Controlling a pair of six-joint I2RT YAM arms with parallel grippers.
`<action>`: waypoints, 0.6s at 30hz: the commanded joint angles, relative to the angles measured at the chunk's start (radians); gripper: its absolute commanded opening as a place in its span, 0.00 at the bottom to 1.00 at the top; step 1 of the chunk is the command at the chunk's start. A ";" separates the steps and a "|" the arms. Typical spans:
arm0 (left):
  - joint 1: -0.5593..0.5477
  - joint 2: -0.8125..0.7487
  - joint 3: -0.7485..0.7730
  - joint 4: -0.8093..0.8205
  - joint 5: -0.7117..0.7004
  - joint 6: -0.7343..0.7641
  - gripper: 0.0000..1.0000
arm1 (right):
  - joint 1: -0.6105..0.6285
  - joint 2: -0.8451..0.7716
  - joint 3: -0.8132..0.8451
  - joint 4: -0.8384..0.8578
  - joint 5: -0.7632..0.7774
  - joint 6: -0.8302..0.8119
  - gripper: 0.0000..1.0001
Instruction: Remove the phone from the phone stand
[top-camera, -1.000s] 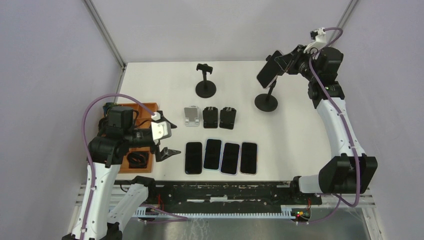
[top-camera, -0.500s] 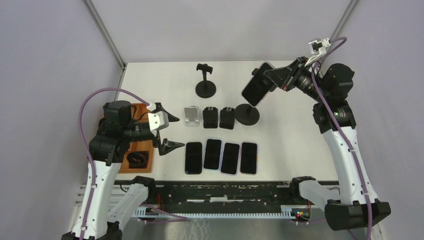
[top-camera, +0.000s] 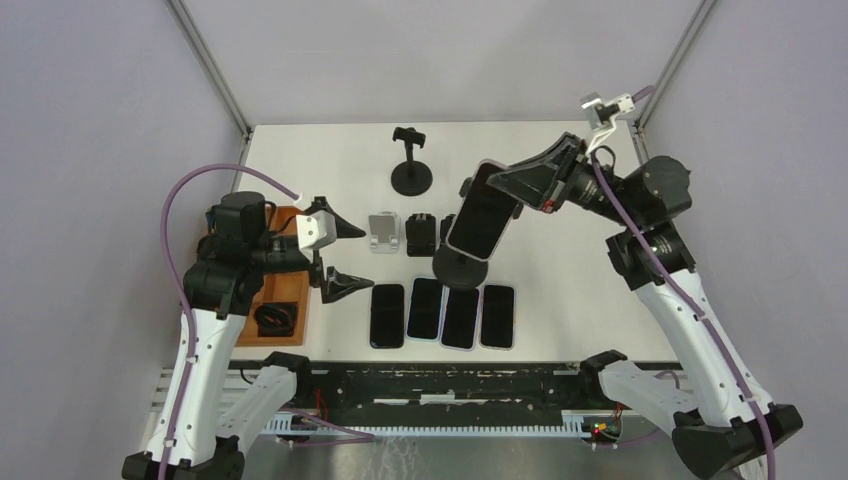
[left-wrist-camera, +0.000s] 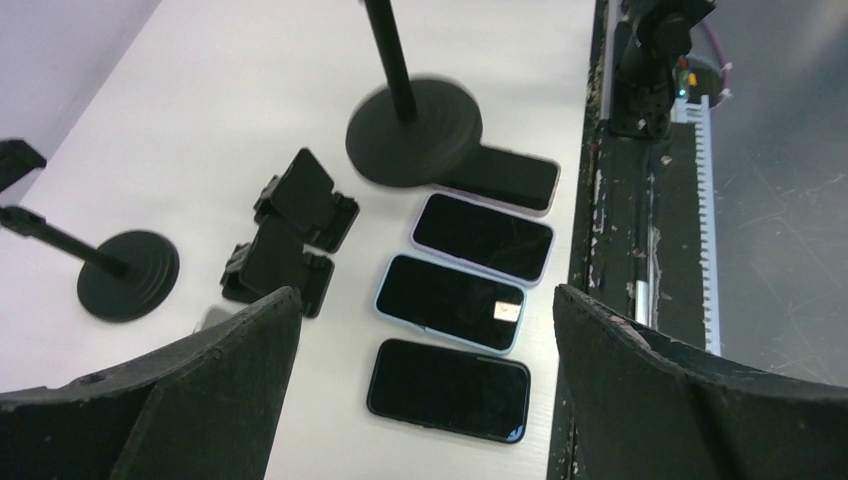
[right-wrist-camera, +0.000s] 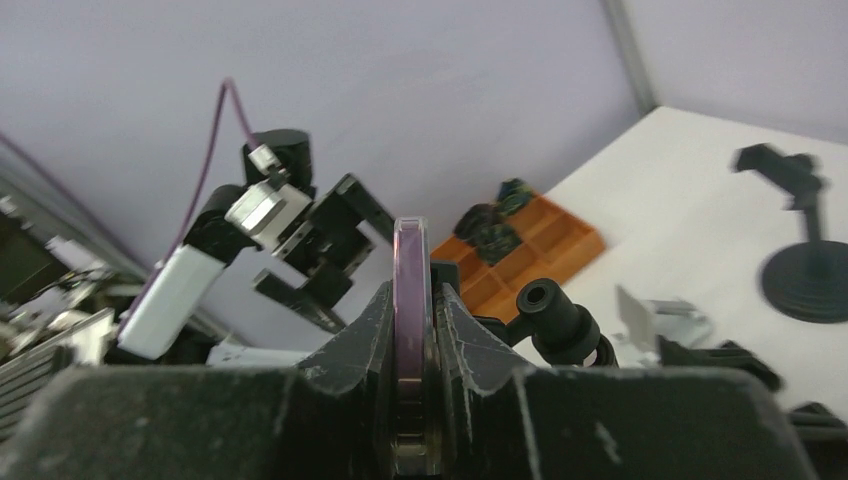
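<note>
We see the phone (top-camera: 478, 222) tilted on its stand (top-camera: 460, 268) over the table's middle. The right gripper (top-camera: 497, 186) is clenched on its faces, one finger (right-wrist-camera: 365, 340) pressed against the screen, the other against the back. The stand's base overlaps the far ends of the middle phones (top-camera: 442, 315); we cannot tell whether it touches them. The left gripper (top-camera: 340, 258) hangs released beside an orange tray (top-camera: 290, 290).
</note>
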 joint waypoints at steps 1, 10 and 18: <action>0.000 0.005 0.008 0.099 0.115 -0.077 1.00 | 0.154 0.015 0.014 0.263 0.033 0.088 0.00; 0.000 0.051 0.000 0.159 0.198 -0.132 1.00 | 0.490 0.168 0.080 0.340 0.133 0.023 0.00; 0.000 0.016 -0.030 0.157 0.279 -0.177 1.00 | 0.631 0.295 0.170 0.361 0.154 -0.025 0.00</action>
